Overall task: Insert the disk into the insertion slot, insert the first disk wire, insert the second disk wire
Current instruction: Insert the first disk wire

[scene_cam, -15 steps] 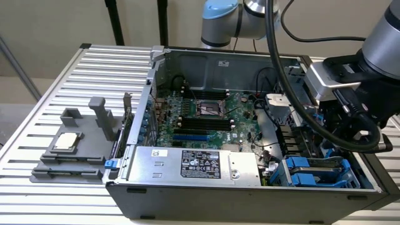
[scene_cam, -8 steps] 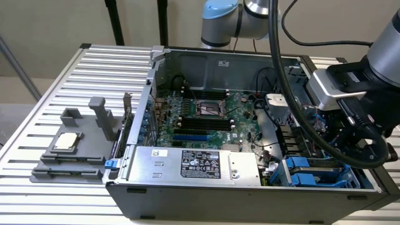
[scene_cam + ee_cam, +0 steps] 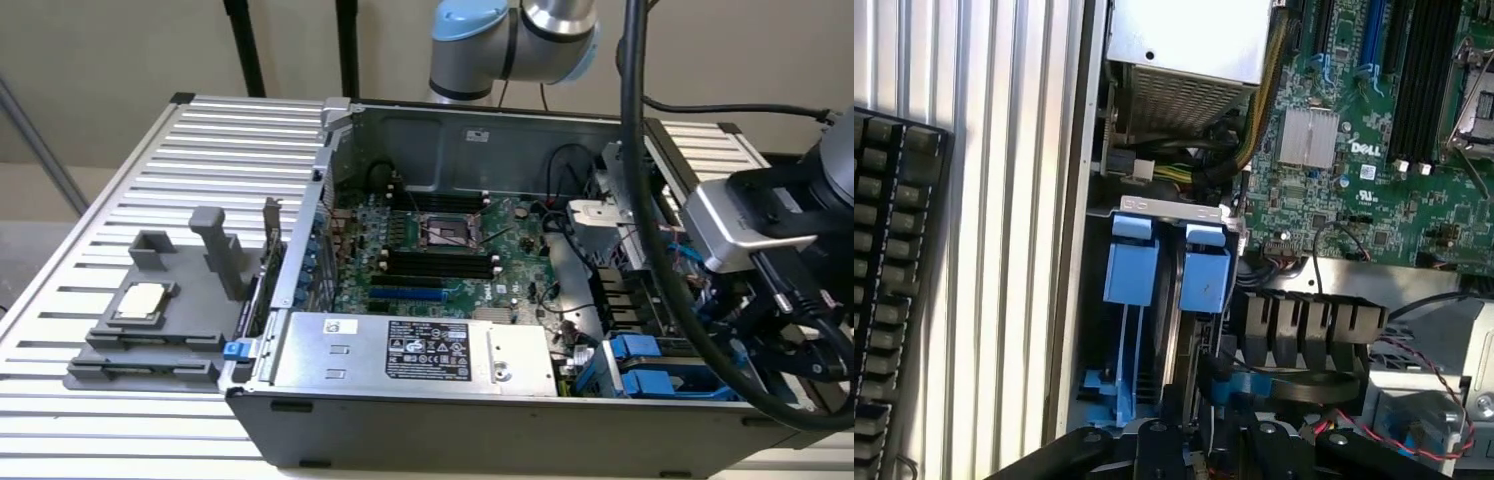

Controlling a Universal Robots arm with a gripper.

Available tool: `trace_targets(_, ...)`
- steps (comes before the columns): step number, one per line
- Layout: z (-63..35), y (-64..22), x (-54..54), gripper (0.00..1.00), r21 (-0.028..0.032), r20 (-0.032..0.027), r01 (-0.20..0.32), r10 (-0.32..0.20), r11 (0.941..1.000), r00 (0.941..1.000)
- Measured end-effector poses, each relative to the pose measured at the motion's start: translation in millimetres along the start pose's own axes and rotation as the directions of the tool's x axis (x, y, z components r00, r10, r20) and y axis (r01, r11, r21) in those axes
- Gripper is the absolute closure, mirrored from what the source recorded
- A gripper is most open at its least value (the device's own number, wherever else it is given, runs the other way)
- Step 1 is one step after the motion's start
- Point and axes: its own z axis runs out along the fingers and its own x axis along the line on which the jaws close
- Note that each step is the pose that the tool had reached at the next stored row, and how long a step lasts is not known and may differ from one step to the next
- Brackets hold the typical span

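Up close, gripper (image 3: 1209, 438) — cannot tell how wide open, or if holding anything. Just past it, disk (image 3: 1205, 280) standing in the insertion slot (image 3: 1166, 208), in the computer case (image 3: 467, 430) corner beside the power box (image 3: 320, 352) — looks done. Both wires probably left.

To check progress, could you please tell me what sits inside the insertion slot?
The insertion slot shows two blue clips and a dark edge between; the gripper covers the rest.

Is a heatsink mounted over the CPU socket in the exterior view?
No, the CPU socket on the motherboard stands bare, its metal frame showing with nothing mounted over it.
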Motion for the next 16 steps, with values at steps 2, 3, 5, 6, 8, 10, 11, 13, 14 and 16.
trace_targets(2,1.9,-4.1,1.6,0.69,0.0,0.0045,-0.001,0.001,1.0,1.0)
trace_targets(3,2.8,-6.1,2.4,0.69,-0.0001,0.0066,-0.001,0.001,1.0,1.0)
trace_targets(5,4.7,-9.9,3.7,0.69,-0.0002,0.0109,-0.002,0.002,1.0,0.9999)
trace_targets(6,5.5,-11.5,4.2,0.69,-0.0003,0.0127,-0.002,0.002,1.0,0.9999)
trace_targets(8,7.4,-14.2,5.1,0.69,-0.0006,0.0164,-0.001,0.001,1.0,0.9999)
trace_targets(10,9.2,-16.2,5.6,0.69,-0.0009,0.0197,0.001,-0.001,1.0,0.9998)
trace_targets(11,10.0,-17.0,5.8,0.69,-0.0012,0.0213,0.003,-0.003,1.0,0.9998)
trace_targets(13,11.4,-18.2,6.1,0.69,-0.0021,0.0247,0.008,-0.008,1.0,0.9997)
trace_targets(14,12.0,-18.6,6.2,0.69,-0.003,0.0266,0.011,-0.011,0.9999,0.9996)
trace_targets(16,13.0,-19.1,6.5,0.69,-0.0051,0.0306,0.018,-0.018,0.9998,0.9994)
